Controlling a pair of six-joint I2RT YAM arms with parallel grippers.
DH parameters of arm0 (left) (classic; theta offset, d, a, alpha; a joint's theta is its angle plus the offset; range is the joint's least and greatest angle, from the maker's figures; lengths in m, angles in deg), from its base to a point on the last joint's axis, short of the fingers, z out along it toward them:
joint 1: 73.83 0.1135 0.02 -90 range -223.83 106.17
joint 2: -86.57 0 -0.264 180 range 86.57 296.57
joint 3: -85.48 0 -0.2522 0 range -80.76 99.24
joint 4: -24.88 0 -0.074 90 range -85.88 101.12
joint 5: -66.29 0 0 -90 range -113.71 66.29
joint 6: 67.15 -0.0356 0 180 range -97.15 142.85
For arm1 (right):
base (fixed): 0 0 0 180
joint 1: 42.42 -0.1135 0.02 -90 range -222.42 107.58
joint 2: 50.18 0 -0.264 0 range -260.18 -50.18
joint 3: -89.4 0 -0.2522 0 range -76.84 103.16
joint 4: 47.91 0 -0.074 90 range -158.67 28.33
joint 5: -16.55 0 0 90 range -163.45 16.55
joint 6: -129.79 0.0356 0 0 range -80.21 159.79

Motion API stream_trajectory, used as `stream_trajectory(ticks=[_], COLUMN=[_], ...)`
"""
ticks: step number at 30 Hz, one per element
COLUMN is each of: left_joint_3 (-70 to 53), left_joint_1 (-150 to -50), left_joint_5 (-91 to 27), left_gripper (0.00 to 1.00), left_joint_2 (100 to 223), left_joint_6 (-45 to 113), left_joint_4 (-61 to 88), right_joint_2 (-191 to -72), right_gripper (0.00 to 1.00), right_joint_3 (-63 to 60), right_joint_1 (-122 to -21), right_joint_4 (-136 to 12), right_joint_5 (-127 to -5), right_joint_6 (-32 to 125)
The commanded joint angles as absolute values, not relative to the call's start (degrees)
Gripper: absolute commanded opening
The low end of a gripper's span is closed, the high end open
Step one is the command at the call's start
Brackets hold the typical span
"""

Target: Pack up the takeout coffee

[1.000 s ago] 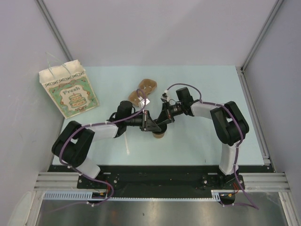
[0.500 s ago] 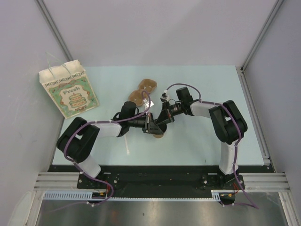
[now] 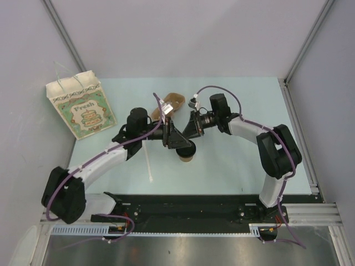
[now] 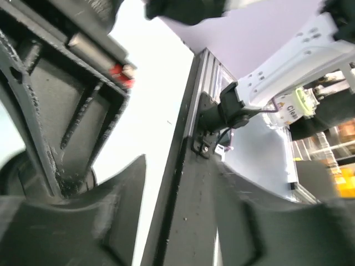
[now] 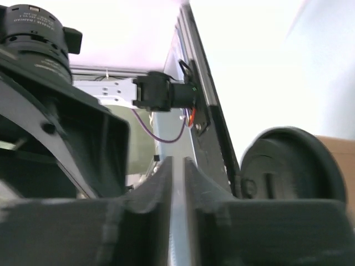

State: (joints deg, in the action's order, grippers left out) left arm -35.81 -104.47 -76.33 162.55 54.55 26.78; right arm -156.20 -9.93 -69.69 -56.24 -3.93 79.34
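Note:
The takeout coffee [image 3: 188, 153], a kraft paper cup with its black lid on, stands on the pale table just in front of both grippers. In the right wrist view the lidded coffee [image 5: 288, 166] fills the right side, outside the fingers. My left gripper [image 3: 177, 138] hovers just above and left of the cup; its jaws [image 4: 183, 221] stand wide apart with nothing between them. My right gripper [image 3: 189, 128] is behind the cup. Its fingers [image 5: 177, 183] are parted by a narrow gap, and only the metal frame shows through.
A brown pulp cup carrier [image 3: 169, 105] lies behind the grippers. A white stir stick [image 3: 148, 164] lies on the table to the cup's left. A printed paper bag [image 3: 83, 105] stands at the far left. The metal frame rail [image 3: 302, 138] borders the table's right edge.
Both grippers were shut over the cup and have now opened. The left arm has stretched out and swung back, and the black lid now shows on the cup.

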Motion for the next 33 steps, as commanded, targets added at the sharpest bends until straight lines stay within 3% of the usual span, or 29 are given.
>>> stream_trajectory(ticks=[1,2,3,5,8,11,15,18,33], left_joint_3=[-30.0,-29.4,-28.1,-26.5,-21.8,-17.7,-15.2,-13.4,-8.2], left_joint_1=[-104.2,-104.0,-103.3,-102.8,-102.7,-103.5,-105.9,-107.9,-118.9], left_joint_5=[-74.3,-72.8,-70.2,-67.1,-58.9,-50.5,-44.8,-43.7,-36.3], left_gripper=[0.64,0.71,0.84,0.97,1.00,1.00,1.00,1.00,1.00], left_joint_2=[155.5,153.6,152.8,151.2,151.5,153.7,156.3,159.7,175.7], left_joint_6=[44.0,42.6,41.3,37.3,28.6,23.0,15.0,10.5,6.1], left_joint_4=[12.6,9.7,5.5,1.0,-9.3,-16.2,-19.2,-21.4,-19.5], right_joint_2=[-149.9,-149.3,-148.5,-146.6,-143.3,-139.8,-136.7,-135.3,-136.0], right_gripper=[0.25,0.29,0.39,0.47,0.73,0.87,0.90,0.90,0.91], right_joint_3=[-5.7,-4.8,-4.2,-2.6,-1.4,-1.3,-1.3,-1.3,-1.9], right_joint_1=[-67.8,-67.4,-66.1,-64.7,-62.1,-60.4,-60.6,-59.9,-56.7], right_joint_4=[-54.7,-56.0,-60.5,-66.8,-80.3,-90.3,-99.0,-101.8,-104.0], right_joint_5=[-3.4,-3.7,-4.1,-6.0,-11.6,-19.8,-34.9,-38.6,-38.4], right_joint_6=[78.9,76.5,74.7,67.0,57.4,47.0,37.7,35.6,35.6])
